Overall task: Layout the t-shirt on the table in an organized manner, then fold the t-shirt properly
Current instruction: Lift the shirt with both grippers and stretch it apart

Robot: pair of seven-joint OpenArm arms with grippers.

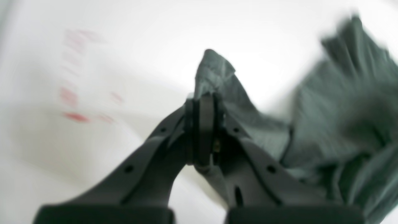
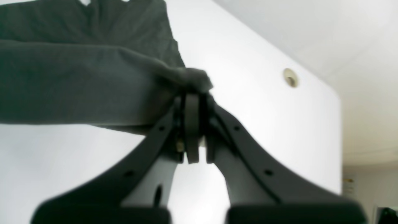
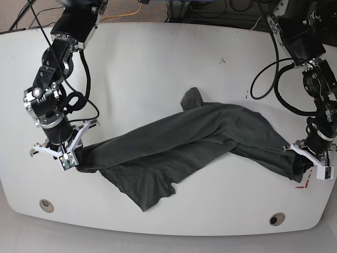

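Note:
The dark charcoal t-shirt (image 3: pixel 184 142) is stretched in a wrinkled band across the white table (image 3: pixel 158 63) between both arms. My right gripper (image 3: pixel 71 158) is on the left of the base view, shut on one end of the shirt; the right wrist view shows a bunch of t-shirt (image 2: pixel 77 77) pinched at the right gripper (image 2: pixel 194 96). At the right of the base view my left gripper (image 3: pixel 310 166) is shut on the opposite end, and the blurred left wrist view shows a peak of the t-shirt (image 1: pixel 217 74) rising above the left gripper (image 1: pixel 203 102).
Two round grommet holes (image 3: pixel 46 205) (image 3: pixel 276 218) sit near the table's front edge, one also in the right wrist view as the grommet hole (image 2: pixel 290 77). Red tape marks (image 3: pixel 302 185) lie by my left gripper. Cables (image 3: pixel 268 79) hang from both arms over the table.

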